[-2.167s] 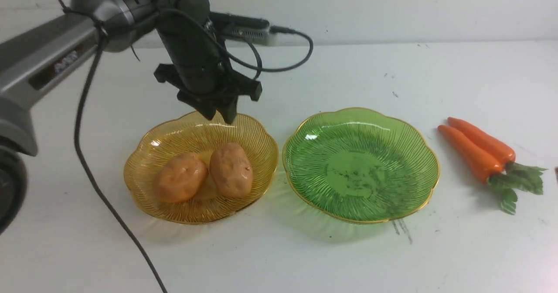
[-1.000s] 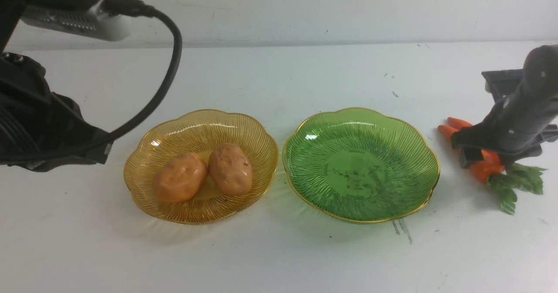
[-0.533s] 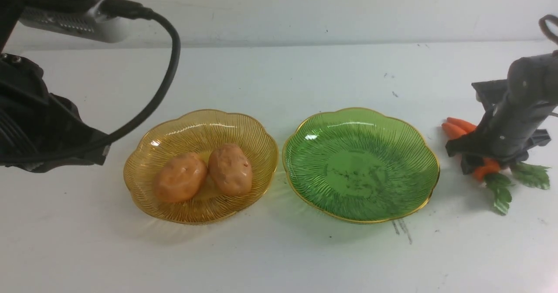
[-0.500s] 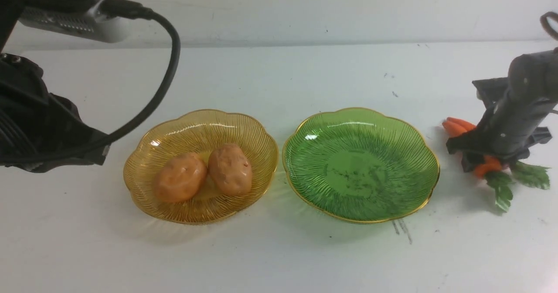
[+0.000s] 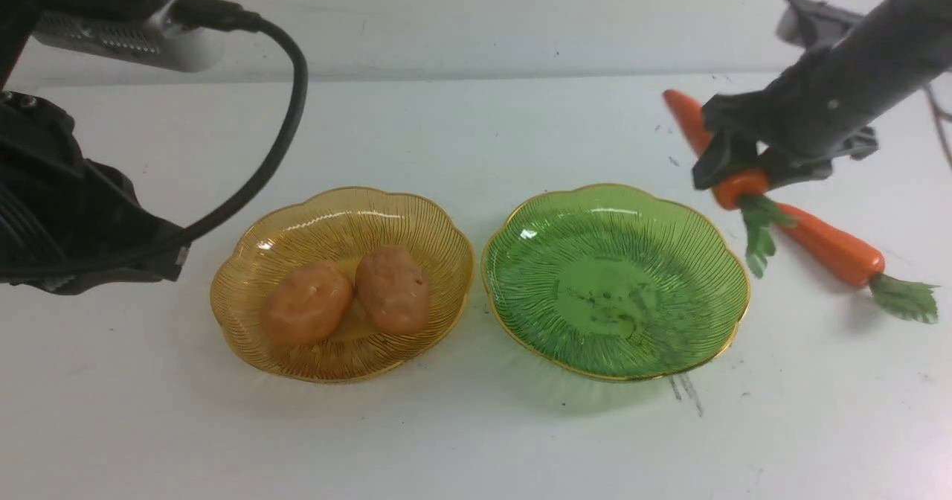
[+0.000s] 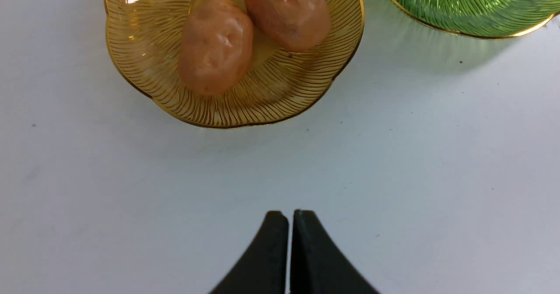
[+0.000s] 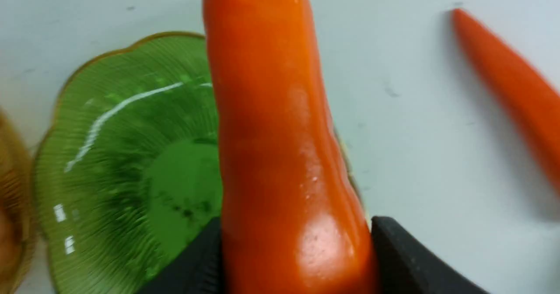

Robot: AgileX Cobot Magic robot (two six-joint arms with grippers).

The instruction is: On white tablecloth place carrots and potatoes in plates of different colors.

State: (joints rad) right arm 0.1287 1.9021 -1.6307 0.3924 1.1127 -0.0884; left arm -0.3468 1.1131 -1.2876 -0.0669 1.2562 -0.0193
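Two potatoes (image 5: 306,303) (image 5: 393,288) lie in the amber plate (image 5: 245,262) on the white tablecloth (image 5: 476,433). The green plate (image 5: 613,284) beside it is empty. My right gripper (image 5: 732,171) is shut on one carrot (image 5: 688,124) near its leafy end and holds it in the air by the green plate's far right rim. In the right wrist view the gripper (image 7: 297,237) clamps this carrot (image 7: 267,110) over the green plate's (image 7: 131,162) edge. The other carrot (image 5: 829,247) lies on the cloth to the right. My left gripper (image 6: 289,217) is shut and empty, near the amber plate (image 6: 131,66).
My left arm (image 5: 67,217) and its black cable (image 5: 290,113) fill the left edge of the front view, just left of the amber plate. The two plates almost touch. The table's back edge meets a pale wall.
My right gripper came in, shut on one carrot and lifted it up and left towards the green plate. The other carrot stayed on the cloth. My left arm pulled back from over the amber plate.
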